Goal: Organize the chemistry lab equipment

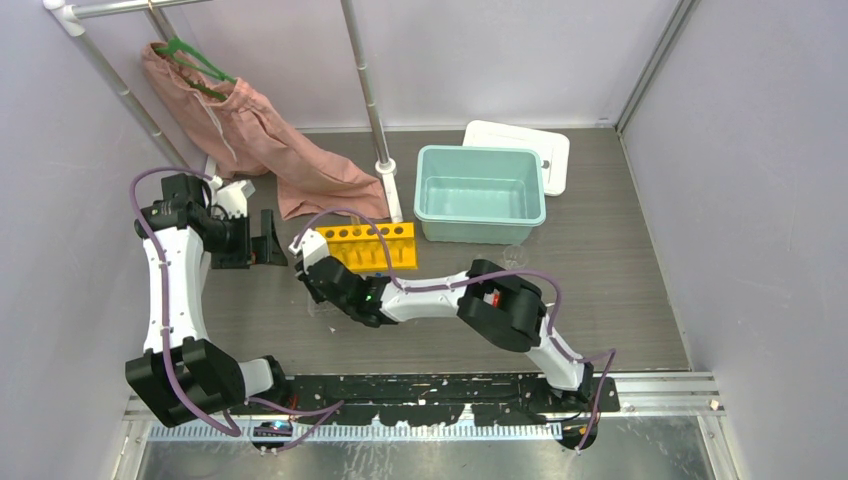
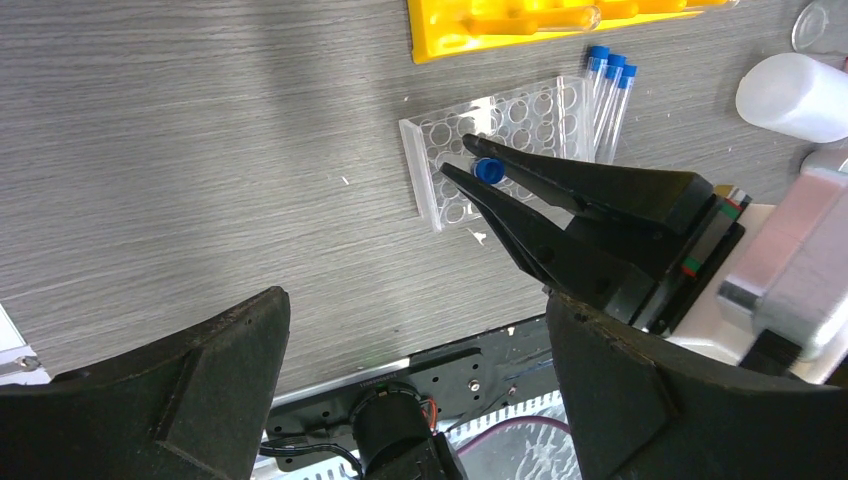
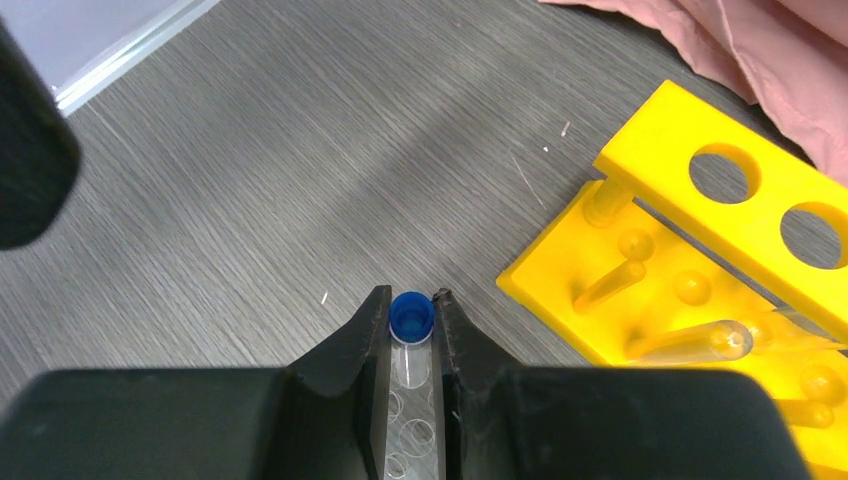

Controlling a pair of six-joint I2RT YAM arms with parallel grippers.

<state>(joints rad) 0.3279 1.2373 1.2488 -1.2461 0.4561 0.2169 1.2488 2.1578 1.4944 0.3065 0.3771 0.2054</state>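
Observation:
My right gripper point(image 3: 411, 300) is shut on a small clear blue-capped tube point(image 3: 411, 315), pinching it just below the cap. It holds the tube above the clear well tray point(image 2: 500, 135), close to the left end of the yellow tube rack point(image 3: 720, 270). One clear tube point(image 3: 700, 342) lies in that rack. Three more blue-capped tubes point(image 2: 610, 90) lie side by side against the tray's far side. Beside them is the white squeeze bottle point(image 2: 795, 95). My left gripper point(image 1: 270, 245) hangs wide open and holds nothing, to the left of the rack, its camera facing the right gripper.
A teal bin point(image 1: 480, 195) stands behind the rack, with a white lid point(image 1: 520, 150) behind it. A pink cloth point(image 1: 250, 140) on a green hanger drapes from the back-left rail down to the table. A metal post point(image 1: 372, 110) rises beside the bin. A clear beaker point(image 2: 820, 25) sits near the bottle.

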